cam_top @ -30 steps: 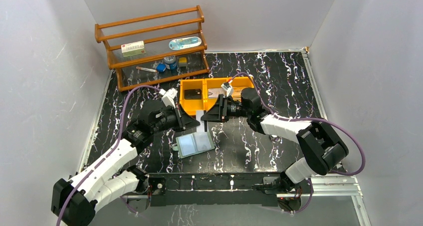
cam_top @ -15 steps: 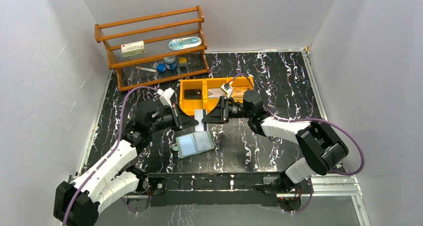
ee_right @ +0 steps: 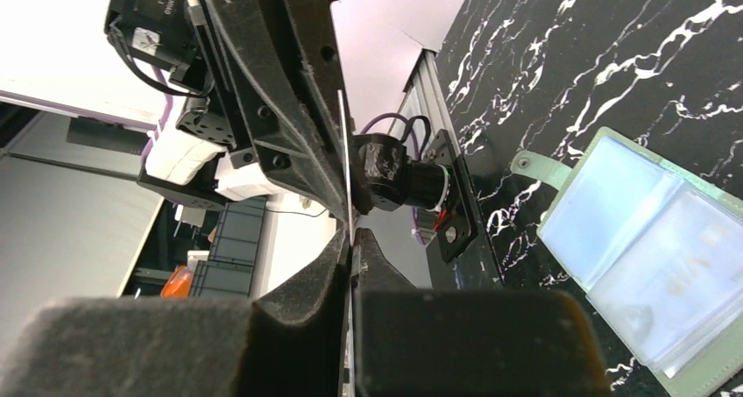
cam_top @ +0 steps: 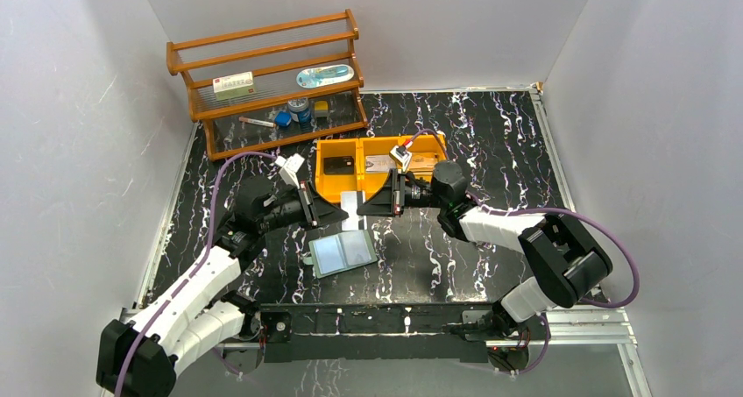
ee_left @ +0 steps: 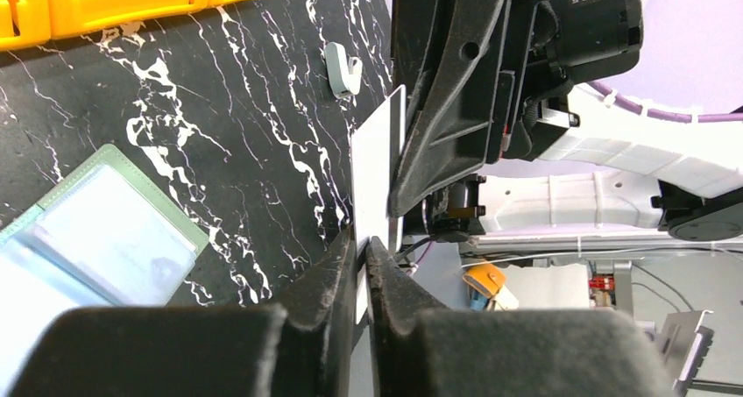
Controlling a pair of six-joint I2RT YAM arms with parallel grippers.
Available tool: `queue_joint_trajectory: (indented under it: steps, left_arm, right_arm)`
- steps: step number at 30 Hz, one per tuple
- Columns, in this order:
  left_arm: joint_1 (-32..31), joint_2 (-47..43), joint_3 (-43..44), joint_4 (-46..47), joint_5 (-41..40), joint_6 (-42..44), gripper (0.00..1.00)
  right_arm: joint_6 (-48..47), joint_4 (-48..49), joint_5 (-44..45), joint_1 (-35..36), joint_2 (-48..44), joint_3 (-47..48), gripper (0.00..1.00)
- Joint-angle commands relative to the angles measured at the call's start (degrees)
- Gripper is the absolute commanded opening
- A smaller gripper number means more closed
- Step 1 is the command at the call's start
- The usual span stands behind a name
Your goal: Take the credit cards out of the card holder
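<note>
The left claw (ee_left: 362, 250) and right claw (ee_right: 350, 239) were each pinched shut on one pale credit card (ee_left: 375, 173), held flat between them near the orange bin (cam_top: 320, 165). The card holder (cam_top: 343, 253) lay open on the bench (cam_top: 499, 152) below.

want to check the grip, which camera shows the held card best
Left wrist: the card turns its pale flat face to that camera. The right wrist view sees it edge-on, a thin line. The top view shows only a small pale strip.
</note>
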Motion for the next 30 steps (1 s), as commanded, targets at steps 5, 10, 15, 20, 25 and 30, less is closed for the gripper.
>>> queue_joint_trajectory:
  steps: [5,10,15,20,25,30]
  left_arm:
    - [1.1,-0.3,0.3,-2.7,0.3,0.4,0.36]
    - [1.2,-1.3,1.7,-7.0,-3.6,2.0,0.63]
    - [1.2,-3.2,4.5,-15.0,-12.1,4.4,0.87]
    - [1.2,-4.7,6.3,-19.8,-18.3,5.6,0.98]
    - [1.2,-7.7,7.4,-24.1,-25.3,6.3,0.98]
    - [1.2,-10.3,7.8,-28.4,-30.4,7.0,0.98]
  right_arm:
    - [0.5,5.2,-0.3,-0.4,-1.8,-0.2,0.02]
    - [-2.2,0.6,0.5,-0.4,-2.2,0.7,0.0]
    - [-9.0,-10.1,4.3,-0.4,-4.7,2.5,0.0]
    - [-16.7,-21.9,8.9,-0.4,-6.8,5.8,0.0]
    - [-24.5,-32.0,15.5,-0.4,-8.0,9.4,0.0]
    - [-33.0,-39.7,23.4,-0.4,-8.7,13.3,0.0]
